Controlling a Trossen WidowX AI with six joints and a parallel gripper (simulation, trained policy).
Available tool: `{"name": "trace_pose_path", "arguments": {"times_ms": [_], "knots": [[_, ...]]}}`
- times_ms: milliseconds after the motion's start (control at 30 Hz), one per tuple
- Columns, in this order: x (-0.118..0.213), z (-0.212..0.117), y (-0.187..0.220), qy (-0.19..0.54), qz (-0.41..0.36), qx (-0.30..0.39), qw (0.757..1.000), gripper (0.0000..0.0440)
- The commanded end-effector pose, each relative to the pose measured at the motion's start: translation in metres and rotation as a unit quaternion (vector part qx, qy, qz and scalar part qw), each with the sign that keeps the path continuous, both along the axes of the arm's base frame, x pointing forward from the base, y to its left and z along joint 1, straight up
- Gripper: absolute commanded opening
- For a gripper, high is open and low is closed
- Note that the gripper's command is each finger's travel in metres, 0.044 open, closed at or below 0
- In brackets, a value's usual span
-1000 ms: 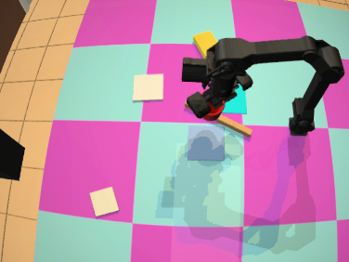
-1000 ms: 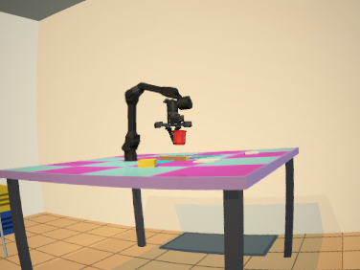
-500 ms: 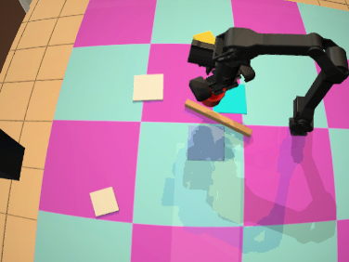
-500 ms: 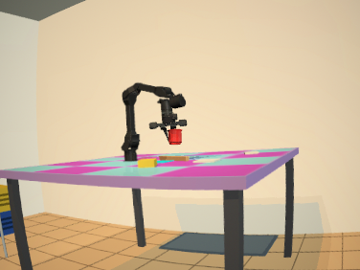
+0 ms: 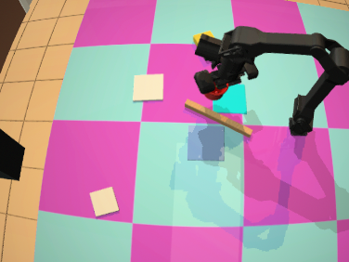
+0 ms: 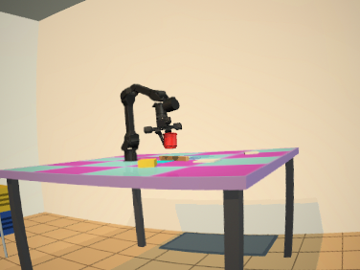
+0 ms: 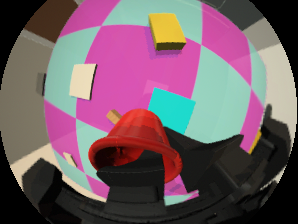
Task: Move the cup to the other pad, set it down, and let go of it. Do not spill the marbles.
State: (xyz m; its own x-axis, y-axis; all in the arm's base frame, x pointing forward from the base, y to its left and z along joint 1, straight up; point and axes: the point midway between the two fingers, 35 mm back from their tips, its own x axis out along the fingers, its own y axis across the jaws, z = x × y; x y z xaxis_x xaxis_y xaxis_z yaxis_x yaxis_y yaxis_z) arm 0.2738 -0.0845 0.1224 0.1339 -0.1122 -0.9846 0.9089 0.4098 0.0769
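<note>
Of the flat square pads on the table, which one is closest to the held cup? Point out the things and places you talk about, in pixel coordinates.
The cyan pad (image 5: 234,103) (image 7: 172,110), right beside the red cup (image 5: 214,94) (image 6: 170,141) (image 7: 142,125) in the top view; the blue-grey and cream ones lie farther off.

The red cup (image 5: 214,94) (image 6: 170,140) (image 7: 141,123) is in the air, upright, near the cyan pad (image 5: 234,99) (image 6: 165,162) (image 7: 174,109). This pad and the blue pad (image 5: 206,143) (image 6: 194,158) lie flat

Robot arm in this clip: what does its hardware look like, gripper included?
The arm is matte black throughout, with slim links and chunky, rounded joint housings. The gripper is black too, with blocky parts spreading to both sides. No markings or coloured cables can be made out.
</note>
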Motion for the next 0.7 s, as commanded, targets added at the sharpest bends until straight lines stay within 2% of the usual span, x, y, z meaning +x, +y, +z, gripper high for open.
{"name": "trace_pose_path", "arguments": {"times_ms": [0,667], "knots": [[-0.004,-0.006,-0.005,-0.001,-0.005,-0.004,1.0,0.0],[-0.038,-0.055,-0.013,0.01,-0.04,-0.003,0.999,0.0017]]}}
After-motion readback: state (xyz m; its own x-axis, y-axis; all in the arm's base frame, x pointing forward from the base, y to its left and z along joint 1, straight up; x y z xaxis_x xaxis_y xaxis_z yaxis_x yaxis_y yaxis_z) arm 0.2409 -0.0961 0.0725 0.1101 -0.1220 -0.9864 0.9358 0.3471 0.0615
